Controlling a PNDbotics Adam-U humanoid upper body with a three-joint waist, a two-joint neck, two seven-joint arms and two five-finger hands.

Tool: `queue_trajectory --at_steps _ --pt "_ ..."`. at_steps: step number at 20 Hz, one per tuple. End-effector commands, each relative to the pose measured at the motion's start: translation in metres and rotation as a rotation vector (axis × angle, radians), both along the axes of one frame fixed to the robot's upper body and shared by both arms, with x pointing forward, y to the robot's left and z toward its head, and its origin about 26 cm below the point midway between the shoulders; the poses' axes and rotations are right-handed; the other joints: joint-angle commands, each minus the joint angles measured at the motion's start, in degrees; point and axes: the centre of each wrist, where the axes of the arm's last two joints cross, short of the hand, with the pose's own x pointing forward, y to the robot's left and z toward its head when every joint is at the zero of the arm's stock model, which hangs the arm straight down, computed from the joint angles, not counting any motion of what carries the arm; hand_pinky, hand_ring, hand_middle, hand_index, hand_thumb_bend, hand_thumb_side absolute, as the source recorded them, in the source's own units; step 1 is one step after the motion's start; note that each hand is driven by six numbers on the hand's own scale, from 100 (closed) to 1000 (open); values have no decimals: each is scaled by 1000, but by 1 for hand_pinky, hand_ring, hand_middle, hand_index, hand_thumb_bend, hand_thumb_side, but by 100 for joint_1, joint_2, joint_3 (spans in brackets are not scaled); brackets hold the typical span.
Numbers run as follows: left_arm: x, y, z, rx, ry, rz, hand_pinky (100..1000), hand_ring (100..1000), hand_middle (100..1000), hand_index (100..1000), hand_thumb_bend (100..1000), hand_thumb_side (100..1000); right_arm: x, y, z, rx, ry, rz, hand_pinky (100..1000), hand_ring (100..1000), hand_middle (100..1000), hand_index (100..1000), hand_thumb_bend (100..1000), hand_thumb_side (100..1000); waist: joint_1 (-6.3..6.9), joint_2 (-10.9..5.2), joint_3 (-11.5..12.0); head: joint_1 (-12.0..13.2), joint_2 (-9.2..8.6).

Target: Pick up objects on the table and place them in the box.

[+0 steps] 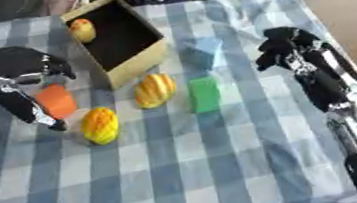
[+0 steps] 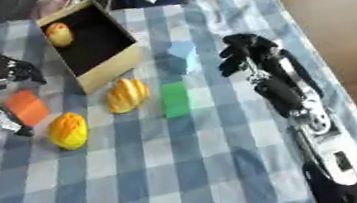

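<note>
Box (image 1: pixel 137 65): open cardboard box at about 11 o'clock on the checked table (image 1: pixel 192 172), sitting askew; one yellow-orange fruit (image 1: pixel 82 30) already inside, at its far corner
Left robot hand (image 1: pixel 14 72): at 9 o'clock, fingers and thumb spread either side of the orange block (image 1: pixel 57 101); thumb runs down the block's left side, fingers arch over the top; whether it is pinching or only bracketing, cannot tell
Right robot hand (image 2: pixel 241 53): at 3 o'clock, fingers curled, holding nothing, near the light blue block (image 2: pixel 181 56) but apart from it
Loose items: striped yellow fruit (image 1: pixel 100 126) just beside the left thumb tip; second striped fruit (image 1: pixel 155 90) just below the box's near corner; green block (image 1: pixel 205 94) right of it
Risk 1: closing on the orange block could sweep the thumb into the striped yellow fruit; it looks round, so probably rolls off toward 6 o'clock
Risk 2: block appears tilted, so a pinch on slanted faces may let it slip out on the lift
Risk 3: the path to the box crosses its near wall; a low carry could clip the wall and shove the box, which looks light
Risk 4: a high drop could land on the fruit inside and bounce
</note>
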Motion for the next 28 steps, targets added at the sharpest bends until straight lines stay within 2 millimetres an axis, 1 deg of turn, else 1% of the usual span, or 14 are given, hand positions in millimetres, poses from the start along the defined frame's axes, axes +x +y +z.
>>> queue_trajectory --at_steps 1,2,5,7,10,12,13,16,18,22,24,25,27,28 --pt "3 8 9 274 127 -100 781 767 824 898 777 757 1 0 7 3 -24 7 583 596 608 772 100 545 51 -183 -2 3 28" --pt "3 10 8 282 120 -92 776 766 824 898 804 752 1 0 7 3 -24 7 583 596 608 772 100 545 50 -182 -2 4 28" --pt "5 15 5 299 99 -72 765 759 820 897 811 738 1 0 7 3 -23 7 583 596 608 772 100 545 47 -178 2 3 28" --pt "7 17 3 296 84 -61 744 740 798 884 810 693 1 0 7 3 -23 7 583 596 608 771 100 545 44 -176 5 2 28" --pt "8 21 -3 267 66 -57 713 692 754 850 747 597 1 0 7 3 -23 6 583 596 608 771 100 546 41 -175 9 -2 28" --pt "8 24 -6 234 58 -62 702 665 728 830 676 521 1 0 7 3 -23 5 583 596 608 771 100 547 40 -176 12 -8 28" --pt "9 25 -6 215 54 -65 700 661 723 826 663 516 1 0 7 3 -22 5 583 596 608 771 100 547 40 -176 14 -10 28" --pt "9 28 -7 145 42 -76 689 628 680 793 531 467 1 0 7 3 -22 4 583 596 607 771 100 548 40 -176 20 -17 28" --pt "9 30 -6 104 43 -81 684 615 659 770 478 447 1 0 7 4 -21 3 583 595 607 771 100 548 41 -176 22 -20 28" --pt "9 35 -1 56 55 -84 686 602 637 752 428 420 1 0 6 4 -21 2 583 595 607 771 100 550 46 -178 26 -27 28" --pt "8 37 3 48 68 -80 702 620 661 767 429 424 1 0 6 4 -20 1 583 595 608 771 100 551 49 -180 29 -27 28" --pt "8 37 4 51 77 -77 713 634 677 778 422 465 1 -1 6 4 -20 1 583 595 607 771 100 551 50 -182 30 -26 28" --pt "8 36 6 72 105 -71 746 682 725 813 439 641 1 -1 6 4 -20 0 583 595 608 771 100 551 53 -185 29 -25 28" --pt "7 36 8 83 119 -68 752 692 736 821 459 670 1 -1 6 4 -20 0 583 595 607 771 100 551 54 -187 30 -25 28"
